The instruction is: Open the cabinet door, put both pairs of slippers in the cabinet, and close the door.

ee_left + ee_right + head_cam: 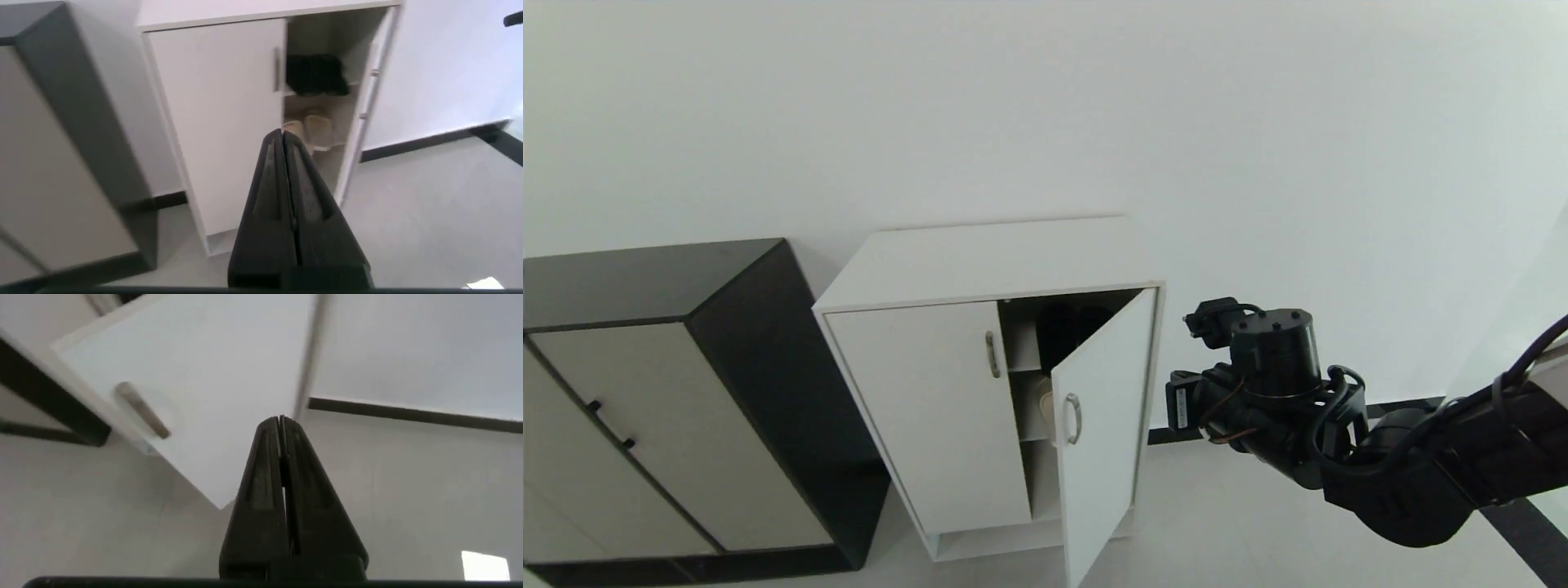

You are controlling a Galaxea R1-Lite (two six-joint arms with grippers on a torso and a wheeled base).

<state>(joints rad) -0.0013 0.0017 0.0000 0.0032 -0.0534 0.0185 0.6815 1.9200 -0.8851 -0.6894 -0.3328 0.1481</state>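
The white cabinet (980, 269) has its left door shut and its right door (1098, 425) swung about halfway open. A dark pair of slippers (317, 73) lies on the top shelf and a beige pair (310, 131) on the shelf below. My right arm (1274, 392) hangs just right of the open door. The right gripper (282, 423) is shut and empty, facing the door's outer face (212, 367) near its handle (143, 412). My left gripper (283, 135) is shut and empty, some way in front of the cabinet.
A black cabinet with pale doors (645, 392) stands against the wall, left of the white one. Pale floor (1225, 523) lies open in front and to the right. A dark baseboard (1405, 406) runs along the wall.
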